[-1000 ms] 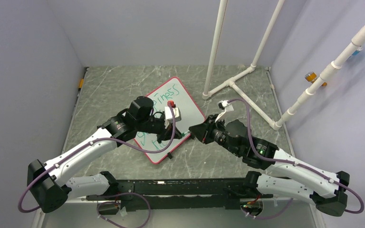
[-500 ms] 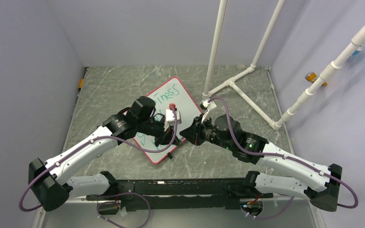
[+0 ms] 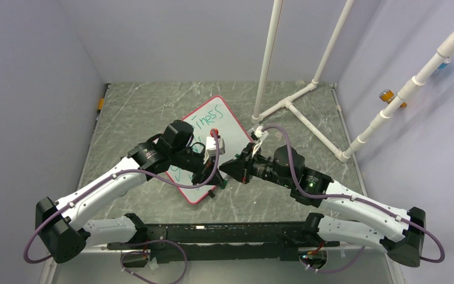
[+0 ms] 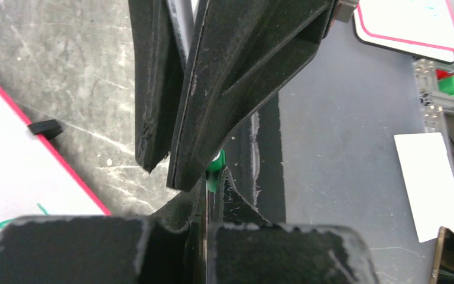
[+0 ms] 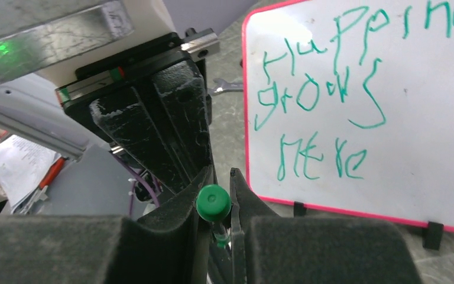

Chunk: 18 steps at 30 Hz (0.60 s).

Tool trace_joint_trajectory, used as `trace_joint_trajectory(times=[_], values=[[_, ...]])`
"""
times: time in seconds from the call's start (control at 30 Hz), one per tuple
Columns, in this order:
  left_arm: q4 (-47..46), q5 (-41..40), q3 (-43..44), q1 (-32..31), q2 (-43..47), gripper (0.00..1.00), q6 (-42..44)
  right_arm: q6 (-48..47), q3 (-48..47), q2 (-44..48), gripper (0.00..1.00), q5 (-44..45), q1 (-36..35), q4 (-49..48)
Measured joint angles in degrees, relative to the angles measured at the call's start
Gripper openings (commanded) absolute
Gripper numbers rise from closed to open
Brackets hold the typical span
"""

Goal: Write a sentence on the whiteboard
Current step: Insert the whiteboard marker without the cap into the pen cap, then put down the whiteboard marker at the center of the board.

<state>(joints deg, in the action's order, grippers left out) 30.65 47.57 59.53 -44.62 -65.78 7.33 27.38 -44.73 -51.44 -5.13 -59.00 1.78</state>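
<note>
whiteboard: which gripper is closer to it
Left, by a little. The left gripper reaches across the whiteboard, its tips at the near right edge; the right gripper, holding a green marker, meets it from the table side, just off that edge.

Grey-green marbled table point(image 3: 142, 112), red-framed whiteboard point(image 3: 227, 127) lying mid-table, white pipe frame point(image 3: 295, 106) standing right rear, small wrench point(image 5: 224, 87) near board.
</note>
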Motion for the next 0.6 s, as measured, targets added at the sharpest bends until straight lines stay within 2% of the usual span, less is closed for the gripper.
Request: trace_joint_trajectory(times=[0.17, 0.33, 0.4, 0.5, 0.6], values=[[-0.79, 3.67, 0.2, -0.09, 0.0, 0.0, -1.16, -0.2, 1.79, 0.79, 0.0, -2.69, 0.07, -4.83], [-0.79, 3.02, 0.98, -0.28, -0.04, 0.2, -0.98, 0.31, 2.05, 1.62, 0.0, -1.38, 0.09, -5.33], [-0.92, 1.66, 1.05, -0.37, -0.04, 0.31, -0.76, 1.16, 1.86, 1.62, 0.0, 0.24, 0.09, -4.55], [-1.68, -1.53, 1.25, -0.39, 0.42, 0.51, -0.44, 2.93, 1.18, 1.09, 0.0, 3.87, 0.02, -0.26], [-2.67, -5.73, 1.25, -0.42, 1.51, 0.63, 0.17, 5.27, 0.37, 0.5, 0.0, 7.41, -0.11, 5.16]])
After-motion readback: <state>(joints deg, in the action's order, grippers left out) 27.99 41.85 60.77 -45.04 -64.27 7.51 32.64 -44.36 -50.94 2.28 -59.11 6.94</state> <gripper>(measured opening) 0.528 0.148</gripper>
